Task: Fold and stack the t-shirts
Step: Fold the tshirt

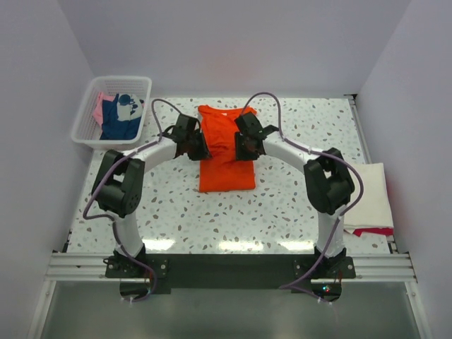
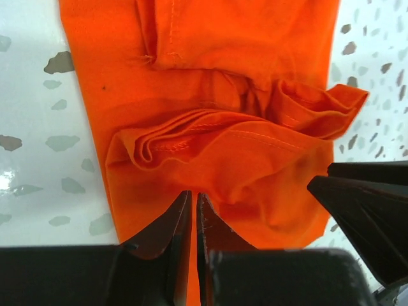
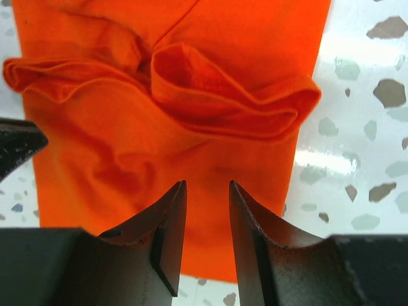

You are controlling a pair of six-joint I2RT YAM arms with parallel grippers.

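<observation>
Well, the orange t-shirt (image 1: 224, 168) lies mid-table towards the far side, folded narrow, its top layers rumpled. The left gripper (image 2: 193, 199) hovers at its left edge, jaws nearly together, perhaps nipping cloth; the right gripper (image 3: 207, 188) opposite stands partly open.

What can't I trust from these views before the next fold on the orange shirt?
Left wrist view: the left gripper is nearly closed over the orange t-shirt; its fingers hide whether cloth is pinched.
Top view: it and the right gripper cover the shirt's raised folds.
Top view: the basket holds an overlapping pile, so the shirt count is unclear.
Top view: the red t-shirt lies mostly under the cream-white t-shirt.
</observation>
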